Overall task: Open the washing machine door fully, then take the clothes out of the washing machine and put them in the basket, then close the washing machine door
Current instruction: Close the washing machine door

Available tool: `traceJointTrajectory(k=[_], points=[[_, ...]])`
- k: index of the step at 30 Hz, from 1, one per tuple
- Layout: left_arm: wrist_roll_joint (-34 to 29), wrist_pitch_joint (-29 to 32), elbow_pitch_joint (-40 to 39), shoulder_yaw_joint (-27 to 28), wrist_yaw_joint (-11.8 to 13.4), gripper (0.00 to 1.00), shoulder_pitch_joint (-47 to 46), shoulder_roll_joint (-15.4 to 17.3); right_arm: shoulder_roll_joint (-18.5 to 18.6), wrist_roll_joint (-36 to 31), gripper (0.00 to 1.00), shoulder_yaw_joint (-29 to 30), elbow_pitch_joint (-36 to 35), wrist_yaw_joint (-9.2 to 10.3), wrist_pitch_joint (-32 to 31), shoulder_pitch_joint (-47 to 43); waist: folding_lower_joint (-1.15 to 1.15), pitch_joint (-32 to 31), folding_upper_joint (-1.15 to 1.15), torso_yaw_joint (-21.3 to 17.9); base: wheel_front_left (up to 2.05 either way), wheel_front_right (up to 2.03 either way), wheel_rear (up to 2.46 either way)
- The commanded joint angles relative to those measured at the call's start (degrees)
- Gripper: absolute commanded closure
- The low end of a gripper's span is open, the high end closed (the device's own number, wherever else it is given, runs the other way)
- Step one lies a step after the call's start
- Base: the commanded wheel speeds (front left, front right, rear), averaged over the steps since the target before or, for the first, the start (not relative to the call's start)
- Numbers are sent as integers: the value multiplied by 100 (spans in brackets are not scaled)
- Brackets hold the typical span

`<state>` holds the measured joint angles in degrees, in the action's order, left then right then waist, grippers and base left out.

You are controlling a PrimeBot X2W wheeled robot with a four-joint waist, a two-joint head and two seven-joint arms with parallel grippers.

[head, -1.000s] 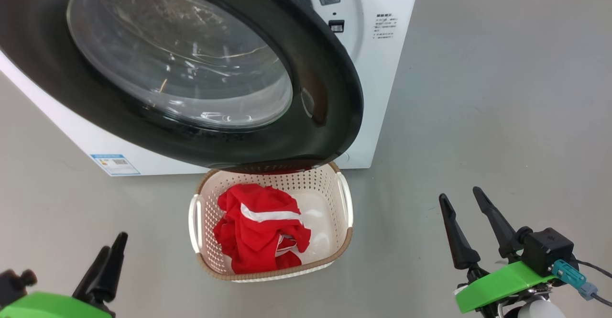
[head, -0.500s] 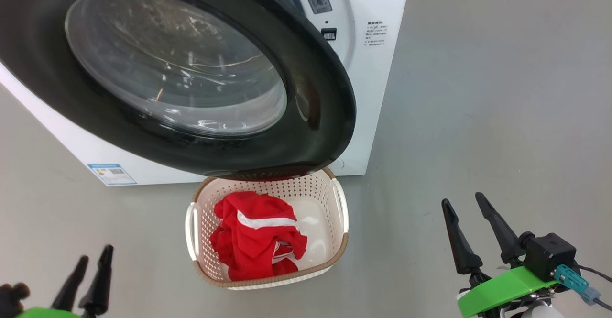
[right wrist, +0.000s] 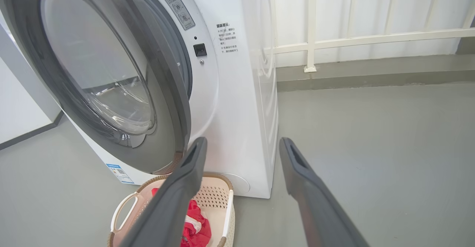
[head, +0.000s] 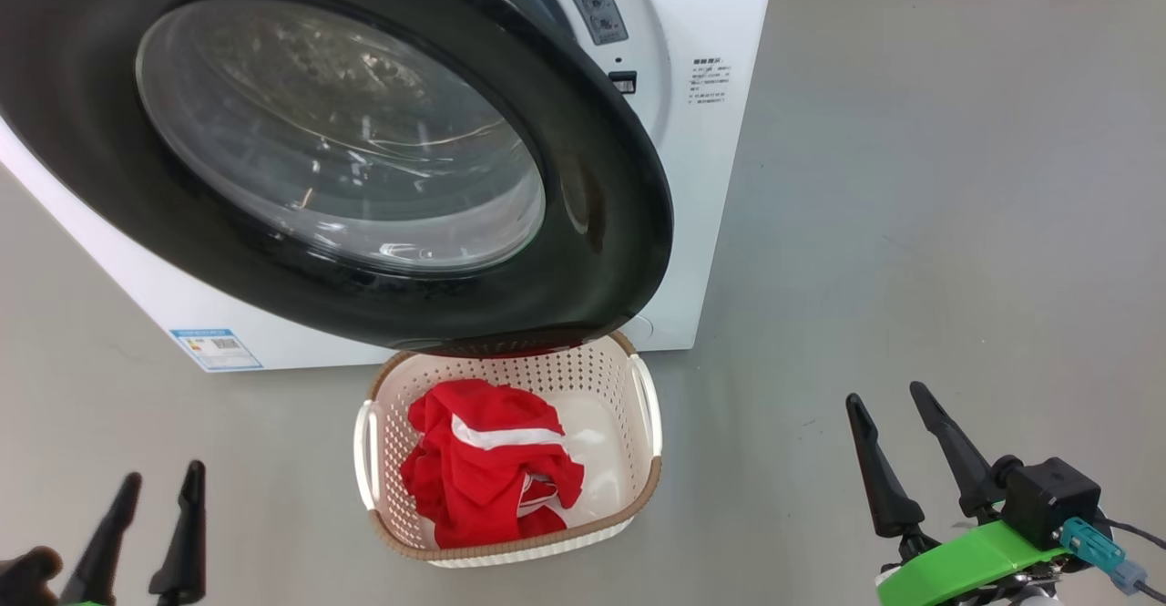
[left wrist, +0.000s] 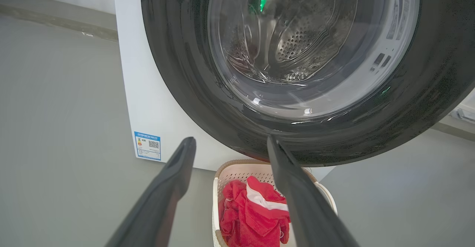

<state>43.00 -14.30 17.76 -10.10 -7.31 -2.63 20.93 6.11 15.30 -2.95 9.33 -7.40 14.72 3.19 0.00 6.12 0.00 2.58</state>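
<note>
The washing machine [head: 710,178] is white, and its door [head: 601,223], black-rimmed with a glass bowl, hangs ajar over the far rim of the basket [head: 510,374]. Red clothes [head: 492,474] with a white stripe lie in the basket. My left gripper [head: 164,478] is open at the lower left, left of the basket. My right gripper [head: 885,396] is open at the lower right, away from the basket. The left wrist view has the left gripper [left wrist: 230,139] under the door [left wrist: 178,72], above the basket [left wrist: 222,172] and clothes [left wrist: 252,213]. The right wrist view shows the right gripper [right wrist: 242,140], the door [right wrist: 174,102] edge-on, and the basket [right wrist: 122,206].
A blue label sticker [head: 215,348] marks the machine's lower front. Grey floor [head: 956,223] stretches wide to the right of the machine. A white railing [right wrist: 311,42] and wall stand behind the machine in the right wrist view.
The head camera has shifted a little. My left gripper has moved toward the lower left corner and turned, so both fingers now show apart. The right gripper sits slightly lower in the head view.
</note>
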Motion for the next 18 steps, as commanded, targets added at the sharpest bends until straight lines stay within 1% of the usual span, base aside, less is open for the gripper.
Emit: traceJointTrajectory(k=[1,3,5,8,11,18], points=[[-283,-69,-178,350,-18,0,-64,111,67,84,0,-121,-146,-9,28,-51,0,-16,0,-6,0,0,0],[-609,-69,-310,643,-18,0,-8,-65,71,86,0,-121,-164,-9,28,-67,0,-19,0,-2,0,0,0],[-986,-69,-404,748,-18,0,51,-158,74,90,0,-124,-176,-9,28,-77,0,-25,0,-1,0,0,0],[-1251,-69,-491,909,-18,0,104,-318,78,91,0,-121,-185,-9,28,-82,0,-27,0,-1,0,0,0],[-1540,-70,-531,1033,-18,0,136,-402,75,91,0,-115,-185,-9,28,-87,0,-43,0,-7,0,0,0],[-1980,-70,-520,1203,-18,0,189,-578,54,94,0,-107,-175,-9,28,-100,0,-51,0,-18,0,0,0]])
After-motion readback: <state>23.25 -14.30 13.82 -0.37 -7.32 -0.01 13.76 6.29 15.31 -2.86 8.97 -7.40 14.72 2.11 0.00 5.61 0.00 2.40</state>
